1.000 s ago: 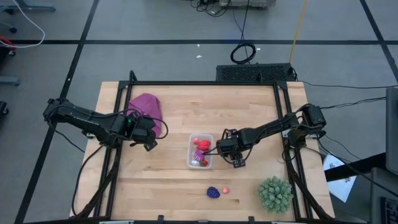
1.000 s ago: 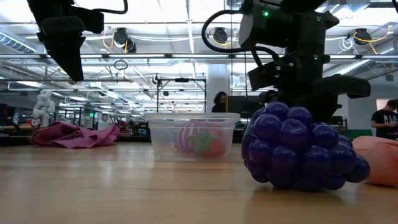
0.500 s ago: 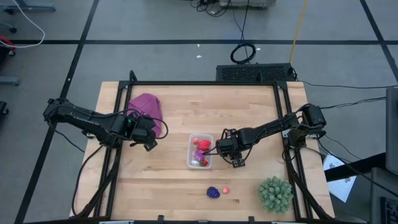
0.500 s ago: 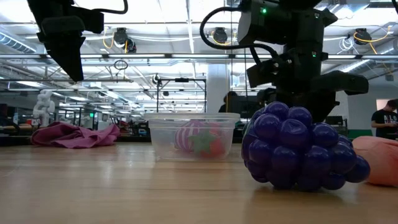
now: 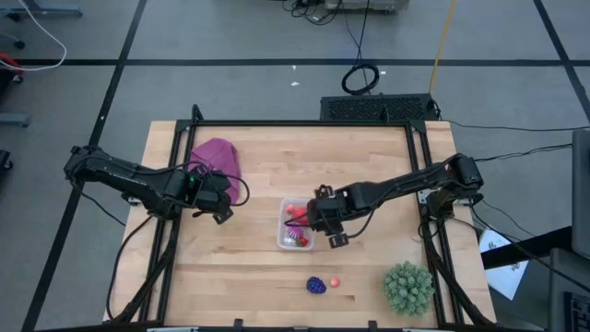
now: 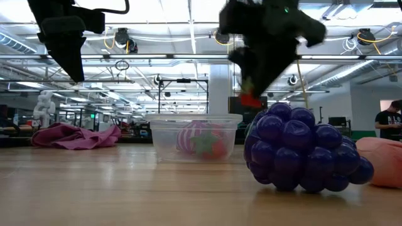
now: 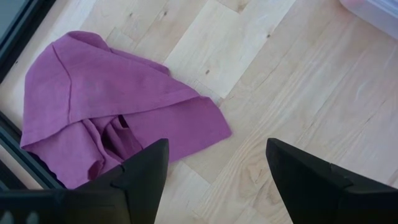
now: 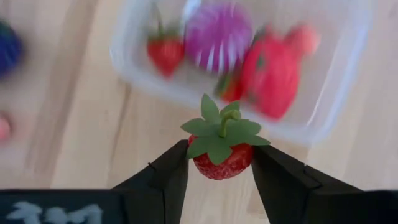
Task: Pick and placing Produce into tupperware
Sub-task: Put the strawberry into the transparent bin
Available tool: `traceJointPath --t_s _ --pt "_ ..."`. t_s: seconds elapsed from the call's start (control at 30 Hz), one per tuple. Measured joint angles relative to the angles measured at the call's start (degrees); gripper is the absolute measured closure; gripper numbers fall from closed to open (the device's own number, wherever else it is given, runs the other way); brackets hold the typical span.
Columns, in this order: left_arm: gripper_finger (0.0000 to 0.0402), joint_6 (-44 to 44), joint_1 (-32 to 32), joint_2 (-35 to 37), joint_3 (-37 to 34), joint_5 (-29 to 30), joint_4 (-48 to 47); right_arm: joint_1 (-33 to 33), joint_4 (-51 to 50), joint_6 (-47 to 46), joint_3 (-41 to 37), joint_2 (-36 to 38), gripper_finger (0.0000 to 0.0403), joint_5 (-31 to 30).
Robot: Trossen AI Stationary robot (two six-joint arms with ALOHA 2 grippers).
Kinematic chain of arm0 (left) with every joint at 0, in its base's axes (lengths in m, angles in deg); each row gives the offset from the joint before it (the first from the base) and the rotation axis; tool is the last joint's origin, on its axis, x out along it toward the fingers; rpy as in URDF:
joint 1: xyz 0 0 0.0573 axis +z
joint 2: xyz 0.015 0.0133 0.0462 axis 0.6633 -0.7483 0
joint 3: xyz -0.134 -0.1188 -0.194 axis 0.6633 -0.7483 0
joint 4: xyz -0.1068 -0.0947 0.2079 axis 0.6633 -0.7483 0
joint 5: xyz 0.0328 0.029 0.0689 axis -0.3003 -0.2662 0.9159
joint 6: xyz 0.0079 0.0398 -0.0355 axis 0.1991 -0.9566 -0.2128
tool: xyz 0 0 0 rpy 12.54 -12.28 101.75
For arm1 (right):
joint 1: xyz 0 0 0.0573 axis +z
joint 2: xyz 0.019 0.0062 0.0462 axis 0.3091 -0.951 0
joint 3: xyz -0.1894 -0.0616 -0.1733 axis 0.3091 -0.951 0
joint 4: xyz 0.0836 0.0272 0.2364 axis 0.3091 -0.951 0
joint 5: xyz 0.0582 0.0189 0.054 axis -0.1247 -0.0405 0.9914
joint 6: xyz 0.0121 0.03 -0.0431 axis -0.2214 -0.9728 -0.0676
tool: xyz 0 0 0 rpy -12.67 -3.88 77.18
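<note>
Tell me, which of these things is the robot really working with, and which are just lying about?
Part of the job:
- strawberry pinched in the right gripper
- clear tub with fruit already inside
- purple berry and small pink piece on the table

Just lying about:
- magenta cloth
- green spiky ball
- left gripper, open beside the cloth

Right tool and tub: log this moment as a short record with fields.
right tool: shut on strawberry, beside the tub's edge
tub: holds several red fruits and a striped magenta one
left tool: open, empty, above cloth
loose on table: purple berry, small pink fruit
</note>
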Motion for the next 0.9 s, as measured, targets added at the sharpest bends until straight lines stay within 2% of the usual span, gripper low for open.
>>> traceJointPath --t_s 0.4,0.9 --pt "0.0128 -0.05 0.00 0.00 0.00 0.00 -0.02 0.00 16.65 7.59 2.13 -0.46 0.0243 -0.01" --pt "0.0128 -0.75 0.00 0.00 0.00 0.01 -0.04 -1.68 23.83 10.49 2.09 -4.11 0.0243 0.00"
